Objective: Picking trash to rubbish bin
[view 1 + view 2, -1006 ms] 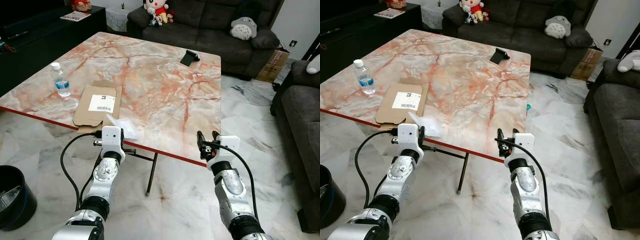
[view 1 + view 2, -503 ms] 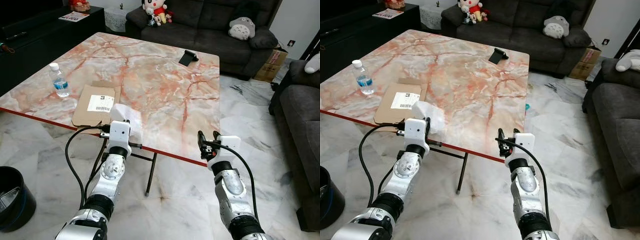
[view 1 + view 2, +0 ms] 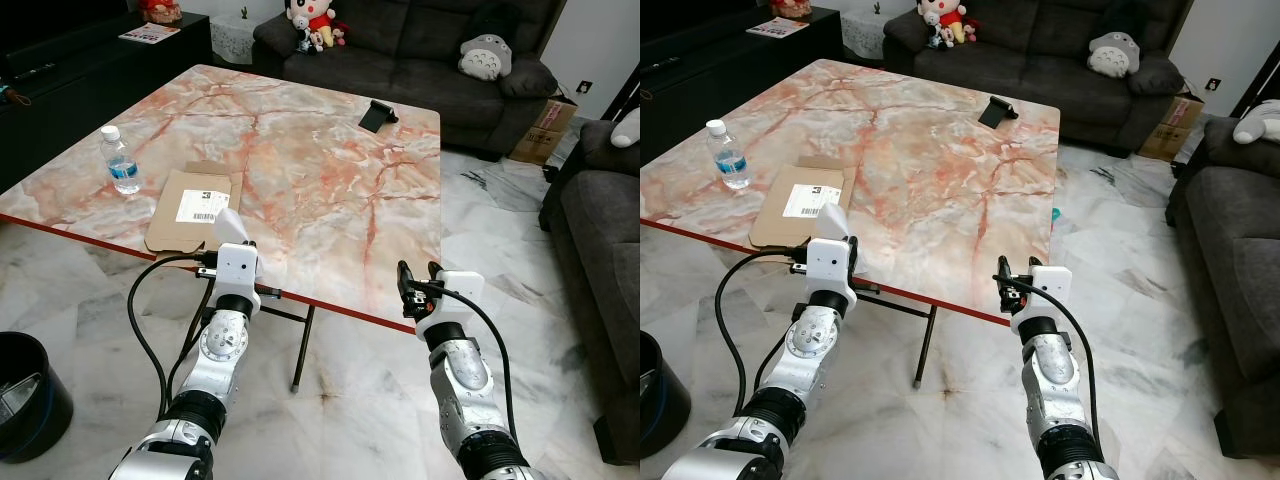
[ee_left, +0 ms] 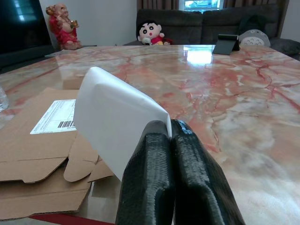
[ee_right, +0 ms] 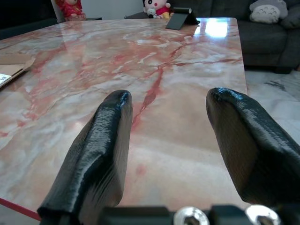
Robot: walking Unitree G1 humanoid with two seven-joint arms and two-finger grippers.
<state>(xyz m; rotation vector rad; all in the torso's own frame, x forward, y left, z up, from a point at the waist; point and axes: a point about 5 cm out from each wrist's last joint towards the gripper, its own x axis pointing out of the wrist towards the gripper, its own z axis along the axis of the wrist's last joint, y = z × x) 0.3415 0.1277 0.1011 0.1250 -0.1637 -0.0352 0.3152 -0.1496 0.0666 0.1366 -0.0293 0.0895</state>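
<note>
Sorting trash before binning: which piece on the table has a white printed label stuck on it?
The flat cardboard, lying near the table edge; the water bottle's label is blue, and the white wrapper shows none.

Cardboard (image 3: pixel 192 207) and bottle (image 3: pixel 119 160) crowd the table's (image 3: pixel 330 190) near-left corner.

Table (image 3: pixel 330 170): pink-and-white marble top with red veins, red edge, on thin black legs.
Water bottle (image 3: pixel 120 160): upright near the left edge.
Flattened cardboard (image 3: pixel 193 207): lying by the front edge, label up.
Black phone stand (image 3: pixel 377 114): far side.
</note>
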